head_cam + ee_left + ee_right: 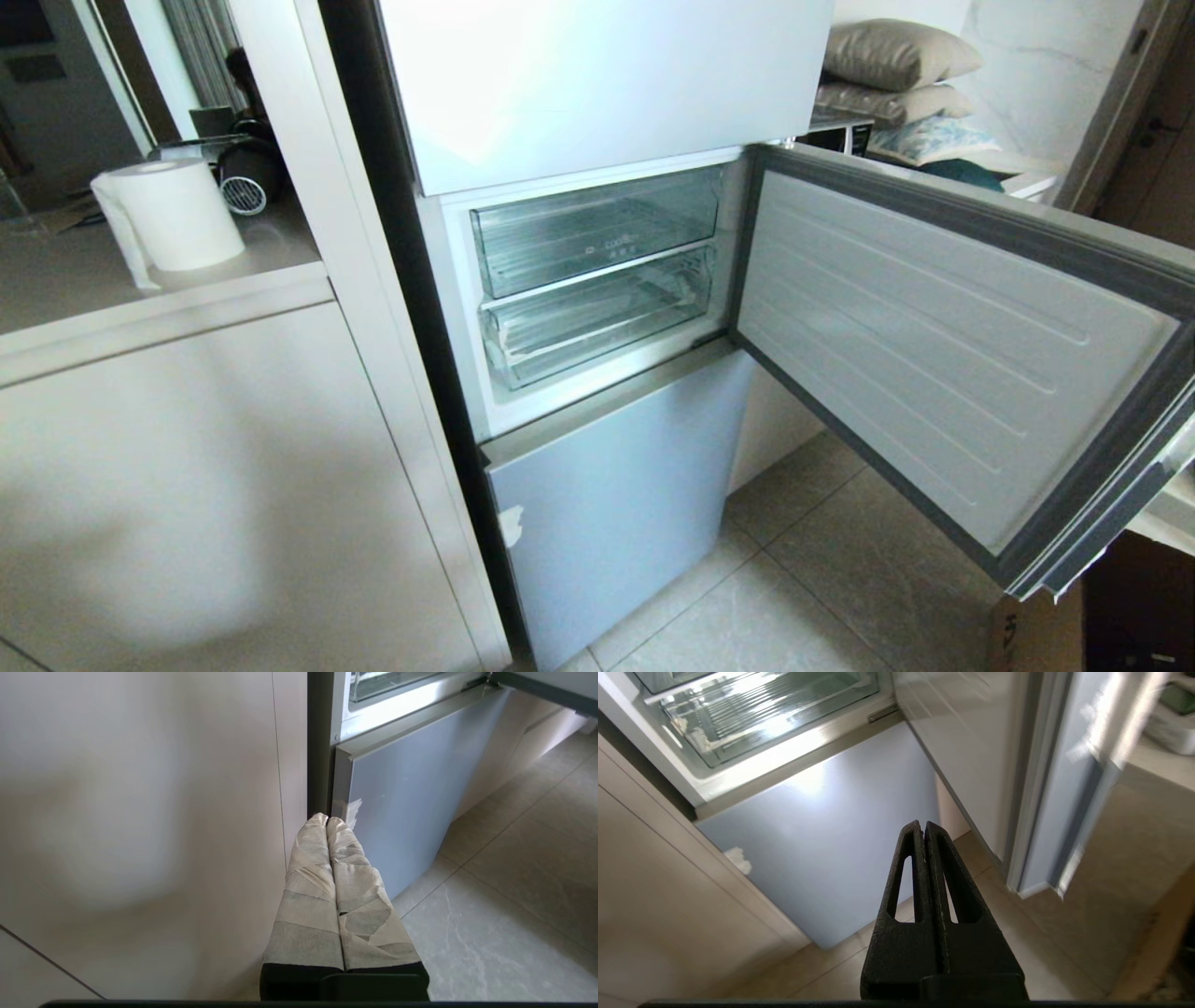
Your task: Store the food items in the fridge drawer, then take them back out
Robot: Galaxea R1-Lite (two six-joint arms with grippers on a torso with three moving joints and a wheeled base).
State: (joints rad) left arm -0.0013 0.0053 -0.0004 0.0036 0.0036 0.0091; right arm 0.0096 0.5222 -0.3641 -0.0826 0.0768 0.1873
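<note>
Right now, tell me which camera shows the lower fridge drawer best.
The head view: the whole lower fridge drawer shows, pushed in under the upper bin. The right wrist view catches its ribbed floor only partly; the left wrist view shows just a corner.

Bright daylight, glare on fridge door.

left gripper pinched closed, taped fingers aimed at the lower fridge door, 1 o'clock
</note>
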